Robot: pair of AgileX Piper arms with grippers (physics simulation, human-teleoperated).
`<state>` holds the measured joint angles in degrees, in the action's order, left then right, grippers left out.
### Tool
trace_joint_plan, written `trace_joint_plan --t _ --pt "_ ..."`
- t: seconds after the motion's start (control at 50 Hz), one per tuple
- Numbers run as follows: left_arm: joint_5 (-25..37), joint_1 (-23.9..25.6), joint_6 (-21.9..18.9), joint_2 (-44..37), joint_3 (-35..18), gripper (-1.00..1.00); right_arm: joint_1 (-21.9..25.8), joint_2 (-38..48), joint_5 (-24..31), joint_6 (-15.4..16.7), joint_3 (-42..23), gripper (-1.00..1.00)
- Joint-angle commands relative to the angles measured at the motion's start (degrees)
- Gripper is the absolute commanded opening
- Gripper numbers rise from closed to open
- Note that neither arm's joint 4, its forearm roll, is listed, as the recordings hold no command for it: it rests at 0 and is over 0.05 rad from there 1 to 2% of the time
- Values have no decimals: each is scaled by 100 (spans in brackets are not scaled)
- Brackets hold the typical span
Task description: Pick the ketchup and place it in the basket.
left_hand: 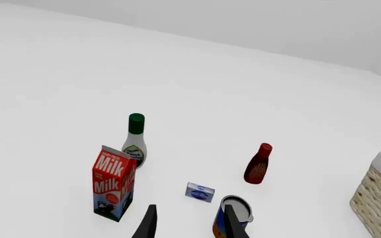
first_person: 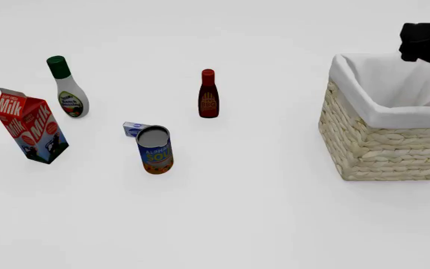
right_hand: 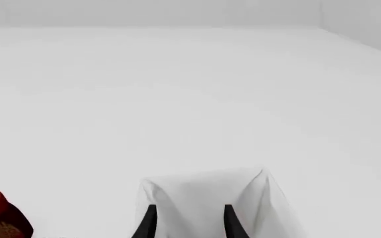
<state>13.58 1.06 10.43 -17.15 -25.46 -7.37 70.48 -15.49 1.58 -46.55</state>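
Nearest the front camera stands a soup can, upright on the table, with a small blue-and-white box just behind it. A milk carton and a white bottle with a green cap are at the left, and the maroon bottle with a red cap is near the centre. None of these is the task object. I cannot find the ketchup on the table in any view. A pale shape shows low inside the basket, against its right wall. I cannot tell whether it is the bottle's white cap or a fold of the lining, so the bottle's position and long axis are unconfirmed. The right gripper hangs over the basket's far right corner. In the right wrist view its fingers are spread with nothing between them and the white lining directly below. The left gripper is also spread and empty, pointing toward the soup can and well apart from the basket. My judgement is that the bottle probably lies inside the basket, directly beneath the right claw. The right arm is far the nearer one for any check or correction there.
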Motion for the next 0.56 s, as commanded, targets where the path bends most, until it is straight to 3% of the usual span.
trace_joint_plan --t 0.02,0.1,0.14,0.22,0.56 --pt "17 -6 10 51 12 100 232 -687 270 221 120 100" --pt "26 4 10 54 0 100 284 -937 227 500 341 100" --pt "15 1 12 49 6 100 293 -1145 71 820 558 100" --pt "-5 34 29 37 7 100 224 -1391 9 940 837 100" --pt "-126 95 49 -25 51 100 850 -2665 -17 1095 1874 100"
